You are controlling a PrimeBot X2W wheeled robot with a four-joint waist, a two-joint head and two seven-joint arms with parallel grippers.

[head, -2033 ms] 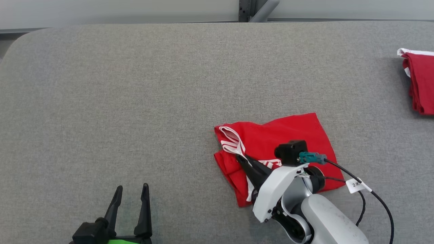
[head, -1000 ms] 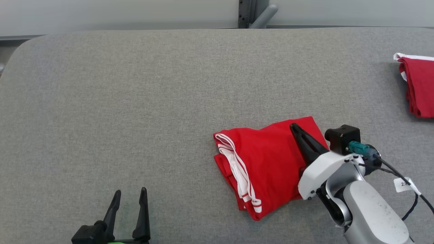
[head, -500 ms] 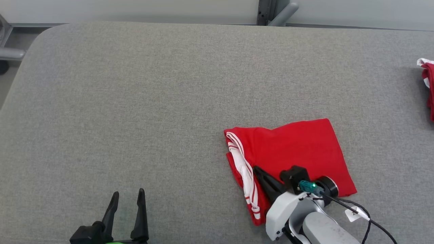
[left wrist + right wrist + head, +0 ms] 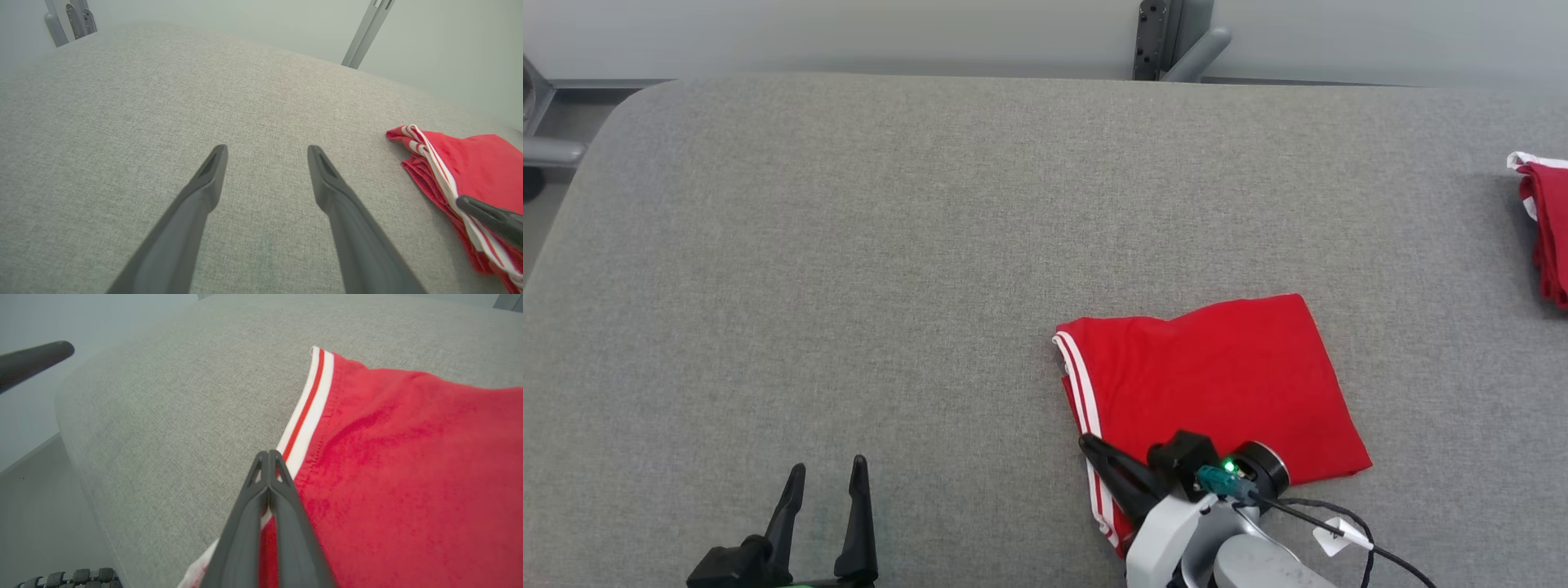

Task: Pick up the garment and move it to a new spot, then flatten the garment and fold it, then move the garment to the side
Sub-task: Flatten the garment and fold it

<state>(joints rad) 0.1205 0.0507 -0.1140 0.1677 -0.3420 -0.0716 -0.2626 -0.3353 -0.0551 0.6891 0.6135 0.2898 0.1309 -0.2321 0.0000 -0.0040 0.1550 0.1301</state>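
The red garment (image 4: 1217,380) lies folded flat right of the table's middle, with a white-striped hem along its left edge. My right gripper (image 4: 1086,443) is shut, its tips resting over the lower part of that hem with no cloth between them. In the right wrist view the shut right gripper (image 4: 268,454) sits on the striped hem of the garment (image 4: 408,457). My left gripper (image 4: 825,472) stands open over bare fabric at the lower left, well apart from the garment. The left gripper (image 4: 267,151) is open in its own view, the garment (image 4: 474,163) to its right.
The grey padded table (image 4: 849,245) has a rounded far-left corner and a front edge near my grippers. A second red and white folded cloth (image 4: 1547,233) lies at the right edge. A grey metal post (image 4: 1168,41) rises behind the table.
The right gripper, now fully shut, came a short way left and down to the garment's lower left hem. The bunched striped hem now lies flat. The left gripper stayed; the camera shifted slightly.
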